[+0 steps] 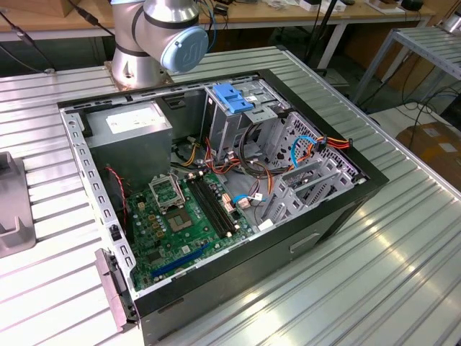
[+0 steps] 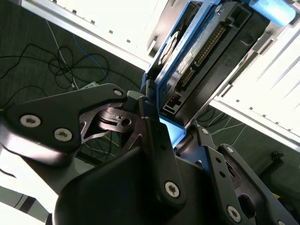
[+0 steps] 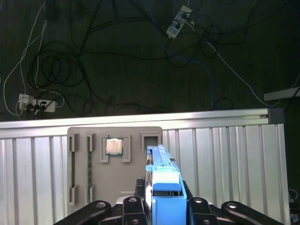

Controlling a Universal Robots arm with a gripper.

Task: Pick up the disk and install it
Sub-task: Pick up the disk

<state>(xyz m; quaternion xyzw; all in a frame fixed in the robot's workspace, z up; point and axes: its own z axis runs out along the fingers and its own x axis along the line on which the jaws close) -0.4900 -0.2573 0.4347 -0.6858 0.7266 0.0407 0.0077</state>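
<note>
Open computer case [image 1: 216, 288] on ribbed table [image 1: 403, 274], motherboard [image 1: 180, 223] at its 7 o'clock, power-supply box [image 1: 133, 126] at 10, blue tab [image 1: 232, 96] at 12, robot arm [image 1: 155, 36] outside at 11

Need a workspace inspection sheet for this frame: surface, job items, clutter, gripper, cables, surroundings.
Surface: ribbed metal table carrying an open black computer case.
Job's things: grey-metal disk with blue side rails, in the gripper.
Clutter: grey fixture tray holding a square processor chip.
Grippers: black gripper shut on the disk.
Cables: coloured cable bundles inside the case; loose cables on the floor.
Surroundings: wooden benches, dark floor.
</note>
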